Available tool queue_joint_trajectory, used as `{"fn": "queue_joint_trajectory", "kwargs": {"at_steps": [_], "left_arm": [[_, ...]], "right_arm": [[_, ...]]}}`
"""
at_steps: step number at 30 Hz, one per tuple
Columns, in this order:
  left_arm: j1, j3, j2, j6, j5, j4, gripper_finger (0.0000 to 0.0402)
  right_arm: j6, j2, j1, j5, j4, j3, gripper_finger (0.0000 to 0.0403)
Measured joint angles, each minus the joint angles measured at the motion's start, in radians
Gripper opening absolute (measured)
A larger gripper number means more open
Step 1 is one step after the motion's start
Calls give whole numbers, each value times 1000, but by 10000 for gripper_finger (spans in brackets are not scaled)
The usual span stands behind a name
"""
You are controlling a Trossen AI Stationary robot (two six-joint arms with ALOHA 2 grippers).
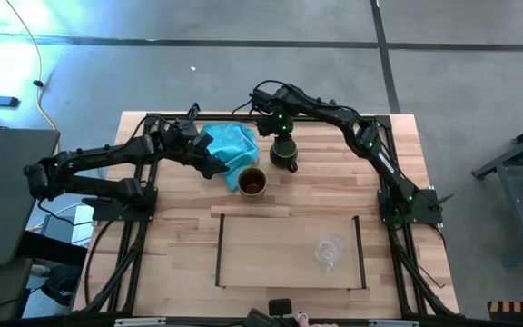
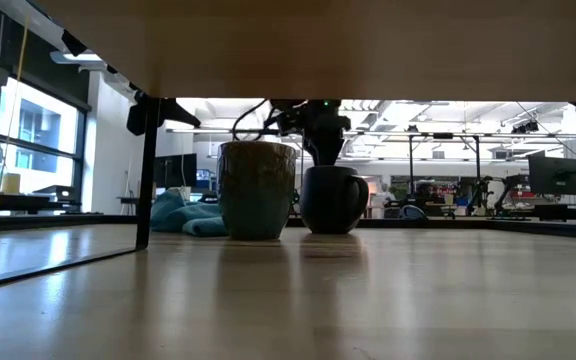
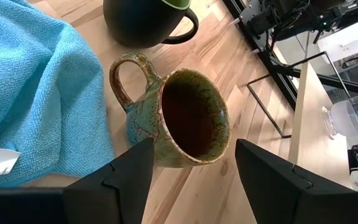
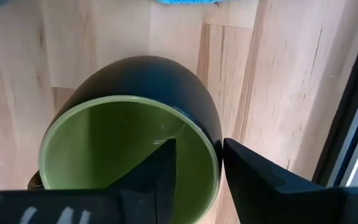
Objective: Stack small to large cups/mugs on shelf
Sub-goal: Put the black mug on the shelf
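Observation:
The brown mug (image 1: 252, 182) stands upright on the tabletop beside the turquoise cloth (image 1: 229, 143). My left gripper (image 1: 218, 167) is open on the mug's left. In the left wrist view its fingers (image 3: 129, 177) flank the mug (image 3: 185, 121). The green mug (image 1: 284, 154), dark outside and green inside, stands upright at the far middle. My right gripper (image 1: 282, 138) comes down on it, narrowly open. One finger (image 4: 163, 165) is inside the mug and one outside. The clear glass cup (image 1: 330, 250) stands on the shelf (image 1: 261, 254). My left gripper touches nothing that I can see. My right gripper straddles the green mug's rim wall (image 4: 217, 152) from above, one finger inside and one outside, opposite the handle. Green shows between the inner finger and the wall. Whether the outer finger touches, I cannot tell. The mug rests on the table (image 2: 333, 200).
The shelf is a raised board near the front edge, with dark rails on its short sides (image 1: 220, 250). In the low view its underside (image 2: 288, 45) spans the top. The cloth lies against the brown mug's far left side. Bare tabletop (image 1: 334, 182) lies between the mugs and the shelf.

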Motion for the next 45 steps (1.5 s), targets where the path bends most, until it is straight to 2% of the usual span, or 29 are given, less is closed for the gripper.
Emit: {"fn": "queue_joint_trajectory", "kwargs": {"at_steps": [4, 9, 11, 29, 45], "left_arm": [[0, 0, 0, -1, 0, 0, 215], [0, 0, 0, -2, 0, 0, 215], [0, 0, 0, -2, 0, 0, 215], [0, 0, 0, -7, 1, 0, 215], [0, 0, 0, -8, 1, 2, 215]], "right_arm": [[24, 2, -4, 1, 0, 0, 99], [65, 2, -21, 6, -19, 0, 24], [90, 2, -28, 10, -25, 0, 9], [172, 0, -29, 9, -100, -1, 1], [294, -127, -9, 12, -113, -1, 0]]}}
